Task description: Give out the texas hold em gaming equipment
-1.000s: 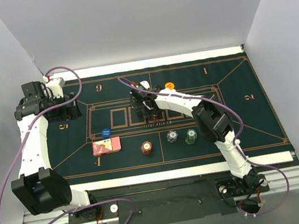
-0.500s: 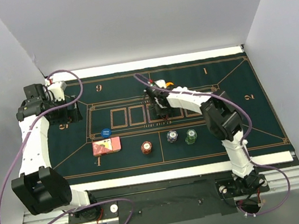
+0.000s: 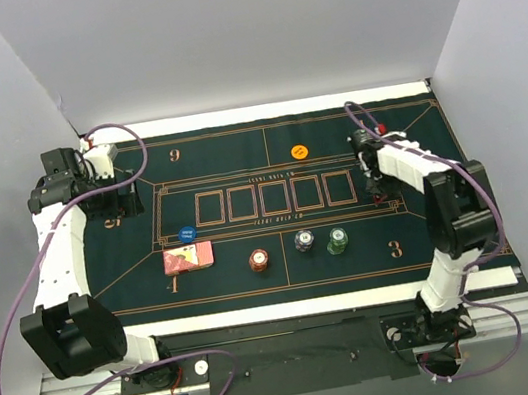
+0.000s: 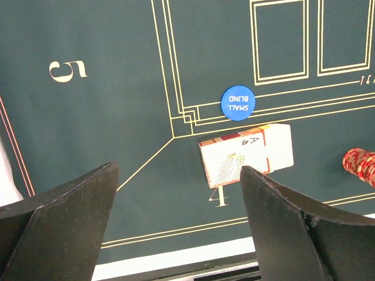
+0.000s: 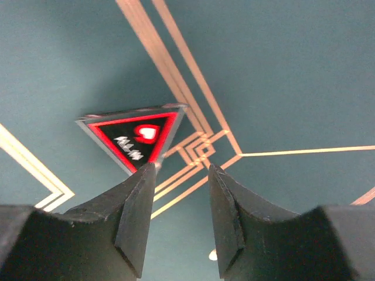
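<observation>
The mat [image 3: 237, 281] reads as soft matt felt with a fine nap, its gold lines printed flat. The blue disc [image 4: 238, 103] is smooth plastic with a slight sheen. The playing cards [image 4: 246, 153] look like coated paper, lightly glossy. The red chip stack [image 4: 360, 165] is moulded plastic, ridged at the edge. Now the triangular marker [image 5: 137, 137]: a shiny black-and-red face with a duller grey rim. The left claw [image 4: 179, 175] has matt black plastic fingers [image 4: 64, 222], faintly grainy, and the right claw [image 5: 181, 170] looks the same. The arm shells [image 3: 55, 253] are smooth white plastic, the cable [image 3: 115, 124] is glossy purple, and the rail [image 3: 74, 394] is bare pale metal.
</observation>
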Controlling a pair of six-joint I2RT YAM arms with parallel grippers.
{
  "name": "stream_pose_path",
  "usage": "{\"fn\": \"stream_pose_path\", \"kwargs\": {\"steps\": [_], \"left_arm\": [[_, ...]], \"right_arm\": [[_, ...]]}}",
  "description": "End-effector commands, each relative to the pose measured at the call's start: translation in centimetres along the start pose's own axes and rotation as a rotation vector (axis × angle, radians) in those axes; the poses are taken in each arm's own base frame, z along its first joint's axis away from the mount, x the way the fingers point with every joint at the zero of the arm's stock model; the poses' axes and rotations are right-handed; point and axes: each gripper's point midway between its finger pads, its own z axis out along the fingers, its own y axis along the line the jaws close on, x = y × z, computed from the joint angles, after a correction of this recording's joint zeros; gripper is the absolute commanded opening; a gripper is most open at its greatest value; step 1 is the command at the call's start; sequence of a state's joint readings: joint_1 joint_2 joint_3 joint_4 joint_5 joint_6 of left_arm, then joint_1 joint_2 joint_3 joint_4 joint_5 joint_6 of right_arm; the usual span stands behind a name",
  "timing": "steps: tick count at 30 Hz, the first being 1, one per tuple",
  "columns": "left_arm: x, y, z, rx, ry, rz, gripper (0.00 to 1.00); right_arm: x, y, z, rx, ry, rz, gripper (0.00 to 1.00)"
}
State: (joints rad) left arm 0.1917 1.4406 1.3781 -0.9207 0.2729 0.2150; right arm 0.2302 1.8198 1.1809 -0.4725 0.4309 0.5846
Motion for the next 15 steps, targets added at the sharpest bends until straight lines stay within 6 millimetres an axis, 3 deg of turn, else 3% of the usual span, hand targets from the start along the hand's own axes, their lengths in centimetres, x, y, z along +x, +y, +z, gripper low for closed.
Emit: {"fn": "stream_pose_path", "kwargs": {"steps": [1,4,8,10,15], "left_arm": [[-1.9,0.2,-1.4,-0.003,-0.052,0.041,0.96],[-2.0,0.0,-1.4,0.005,-0.052,0.041,0.96],[-1.5,-0.3,-1.2,0.02,-0.05,0.036,0.96],[-1.3,-0.3,-1.0,0.02,-0.05,0.036,0.96],[-0.4,-0.5,-0.8,0.028,-0.036,0.032,0.96]], "right_arm": [[1.0,-5.6,-1.3,0.124,0.003,0.062,0.37],[2.3,-6.9,-0.5,0.121,0.035,0.102,0.37],[2.7,-6.5,-0.9,0.085,0.042,0.113,0.39],[1.5,-5.5,-2.1,0.043,-0.001,0.113,0.45],[-3.6,-1.5,-5.9,-0.096,-0.121,0.106,0.64]]}}
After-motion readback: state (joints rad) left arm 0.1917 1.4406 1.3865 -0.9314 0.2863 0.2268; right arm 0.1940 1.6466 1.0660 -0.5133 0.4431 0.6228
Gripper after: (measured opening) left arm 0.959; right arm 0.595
